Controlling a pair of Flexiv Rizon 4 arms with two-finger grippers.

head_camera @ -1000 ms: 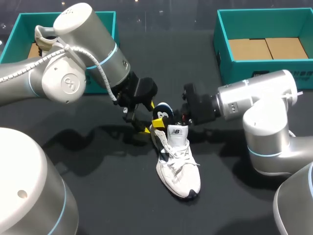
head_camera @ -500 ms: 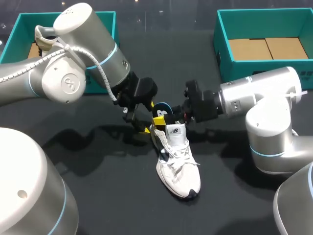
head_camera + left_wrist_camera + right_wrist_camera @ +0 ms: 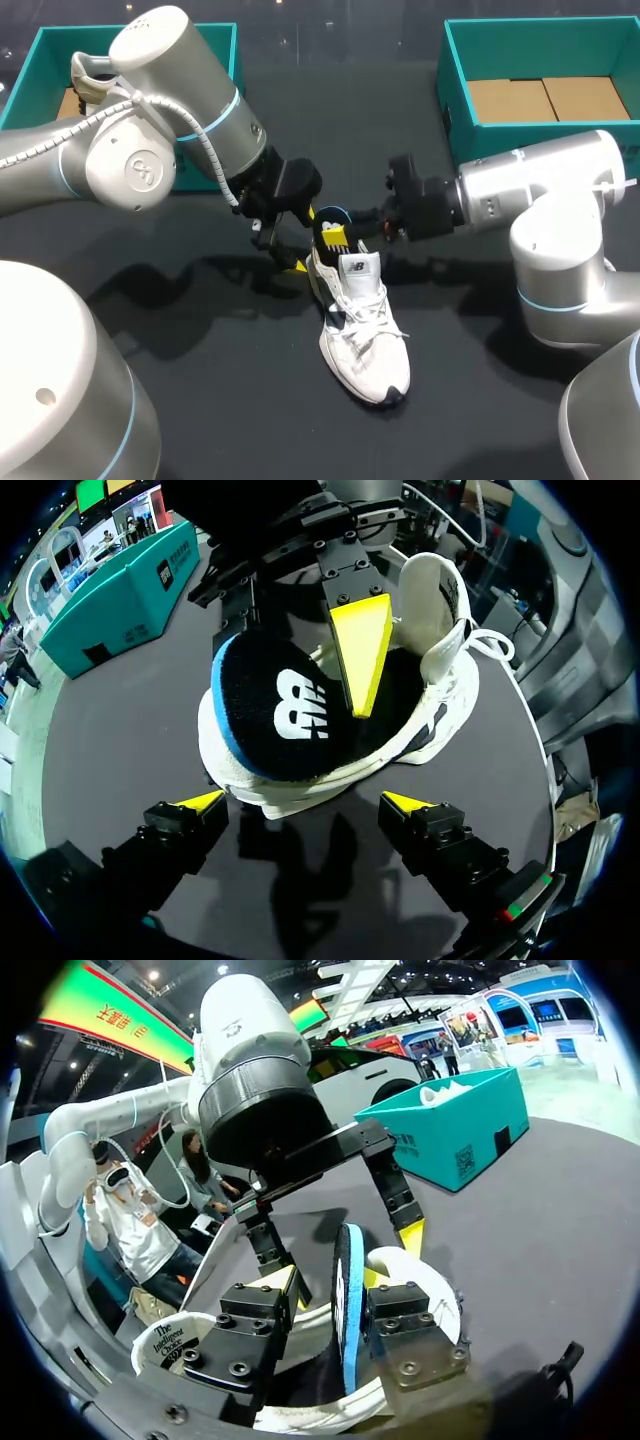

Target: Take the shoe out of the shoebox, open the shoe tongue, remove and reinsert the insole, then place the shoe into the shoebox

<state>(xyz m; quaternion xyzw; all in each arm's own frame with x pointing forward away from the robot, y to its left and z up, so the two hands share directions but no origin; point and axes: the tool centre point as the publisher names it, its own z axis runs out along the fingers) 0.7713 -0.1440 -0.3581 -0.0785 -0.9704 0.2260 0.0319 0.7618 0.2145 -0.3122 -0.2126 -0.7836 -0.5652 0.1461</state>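
Black table — right gripper part open around insole, upright in shoe; left gripper spread — heel just ahead.

Dark matte table; soft shadows across its middle.

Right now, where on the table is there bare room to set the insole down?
Bare table lies between the left box and right box, and past the toe of the shoe toward the near edge. Crowded at the heel: left gripper, right gripper, insole.
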